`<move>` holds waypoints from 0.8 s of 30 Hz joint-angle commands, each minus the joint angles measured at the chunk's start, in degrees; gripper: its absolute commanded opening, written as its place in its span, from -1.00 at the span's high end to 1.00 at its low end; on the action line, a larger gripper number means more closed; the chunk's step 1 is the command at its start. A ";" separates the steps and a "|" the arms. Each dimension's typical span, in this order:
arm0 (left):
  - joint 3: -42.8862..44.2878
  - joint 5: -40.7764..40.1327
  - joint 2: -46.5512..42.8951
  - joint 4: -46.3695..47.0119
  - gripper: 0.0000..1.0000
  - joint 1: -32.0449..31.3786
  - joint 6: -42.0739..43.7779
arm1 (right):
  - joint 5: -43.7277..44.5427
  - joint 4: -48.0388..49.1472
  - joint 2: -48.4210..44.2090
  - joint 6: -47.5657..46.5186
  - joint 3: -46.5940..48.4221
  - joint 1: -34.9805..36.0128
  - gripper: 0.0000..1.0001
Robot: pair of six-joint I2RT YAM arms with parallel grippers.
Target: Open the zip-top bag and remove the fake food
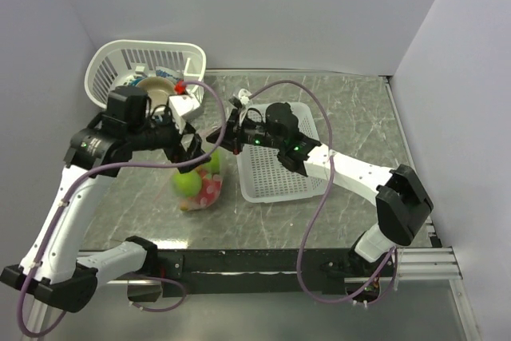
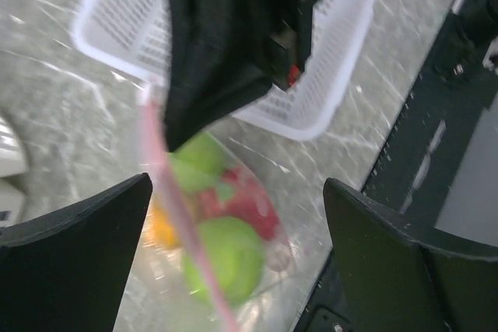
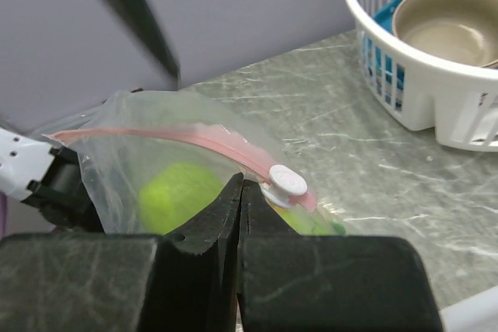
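Note:
The clear zip-top bag (image 1: 200, 177) hangs between my two grippers, its bottom resting on the table. Its pale pink zip strip (image 3: 194, 139) carries a white slider (image 3: 286, 181). My right gripper (image 3: 242, 184) is shut on the bag's top edge just beside the slider. My left gripper (image 2: 237, 192) is open, its fingers wide apart on either side of the zip strip (image 2: 159, 169) and apart from it. The fake food lies inside the bag: lime-green balls (image 2: 226, 258), a red piece (image 2: 249, 200) and an orange piece (image 2: 163, 227). One green ball (image 3: 179, 192) shows in the right wrist view.
A flat white basket (image 1: 279, 173) lies right of the bag, under the right arm. A round white basket (image 1: 144, 65) at the back left holds a tan bowl (image 3: 451, 25) and a blue plate. The table's black front rail (image 1: 263, 261) runs along the near edge.

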 commanded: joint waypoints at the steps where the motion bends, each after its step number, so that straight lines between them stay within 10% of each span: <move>1: -3.76 -1.97 -1.00 0.30 -0.99 -3.21 1.49 | 5.00 -3.56 -2.39 -4.39 5.36 0.87 1.00; 21: -15.55 -33.45 -3.99 17.88 -0.42 -7.88 5.71 | 3.86 -5.50 -2.74 -4.92 7.12 2.89 1.00; 24: -15.29 -36.17 -3.64 18.05 0.09 -8.32 6.50 | 3.68 -5.50 -2.92 -5.18 6.86 3.51 1.00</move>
